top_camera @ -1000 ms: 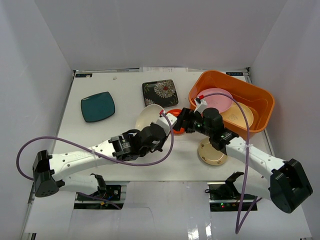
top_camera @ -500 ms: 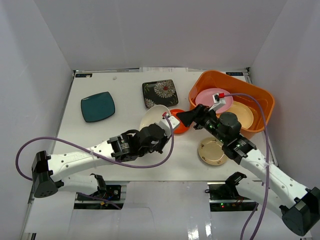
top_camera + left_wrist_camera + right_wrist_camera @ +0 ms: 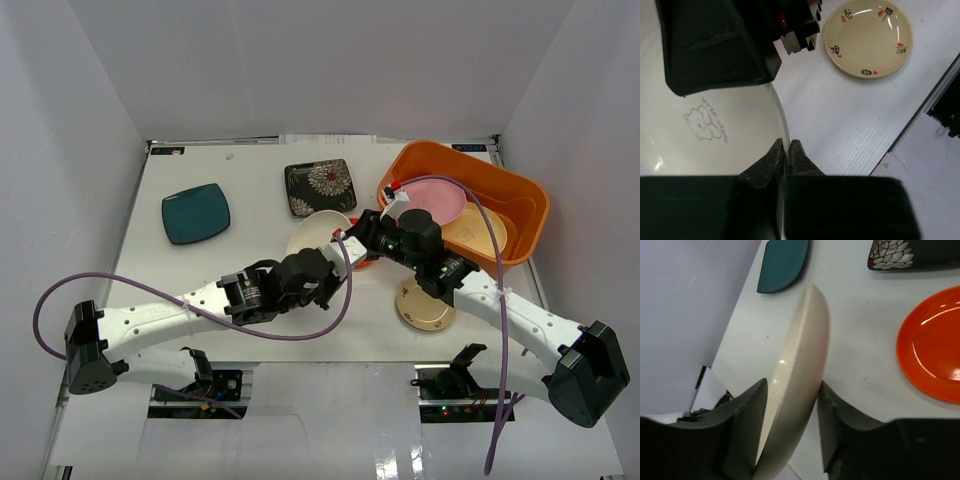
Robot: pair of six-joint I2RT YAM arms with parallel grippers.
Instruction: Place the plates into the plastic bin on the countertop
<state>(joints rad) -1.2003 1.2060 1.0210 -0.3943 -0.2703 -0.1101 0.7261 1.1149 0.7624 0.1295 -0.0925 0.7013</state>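
The left tool (image 3: 785, 146) was clamped on the rim of the cream plate (image 3: 715, 132). The right tool (image 3: 792, 387) straddled its other edge, still closing and not yet gripping.

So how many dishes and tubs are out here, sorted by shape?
Round plates: 5 (pink, yellow, cream, orange, beige)
Square plates: 2 (teal, black)
Bin: 1
Total: 8
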